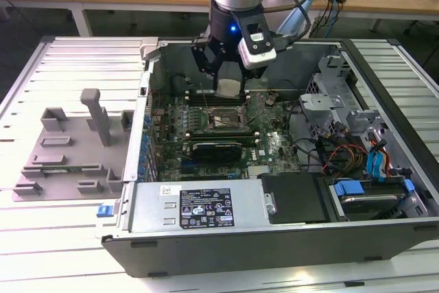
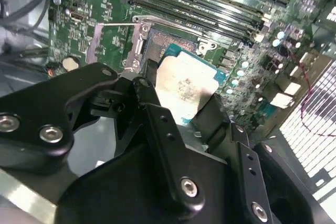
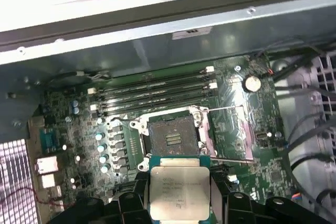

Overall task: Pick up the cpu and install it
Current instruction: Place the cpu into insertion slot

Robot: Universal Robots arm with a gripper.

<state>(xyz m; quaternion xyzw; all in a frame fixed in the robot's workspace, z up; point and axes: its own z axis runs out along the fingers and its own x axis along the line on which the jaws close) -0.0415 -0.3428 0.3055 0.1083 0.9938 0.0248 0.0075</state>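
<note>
The cpu (image 1: 228,88), a small square chip with a silvery-white top, hangs inside the open computer case with my gripper (image 1: 227,81) shut on its edges. In the first wrist view the cpu (image 3: 179,190) sits between the black fingers (image 3: 130,203), short of the open black-framed socket (image 3: 173,139), whose load plate (image 3: 235,129) is folded aside. In the second wrist view the cpu (image 2: 185,85) is tilted, clamped by the gripper (image 2: 181,97), with the socket frame (image 2: 140,43) beyond it. In the exterior view the socket (image 1: 223,120) lies just below the chip.
The case (image 1: 206,217) lies open on a slatted table. A grey tray (image 1: 68,149) stands at the exterior view's left. Memory slots (image 3: 152,93) run beside the socket. Cables and drive bays (image 1: 357,162) crowd the exterior view's right. A power supply (image 1: 206,205) sits at the front.
</note>
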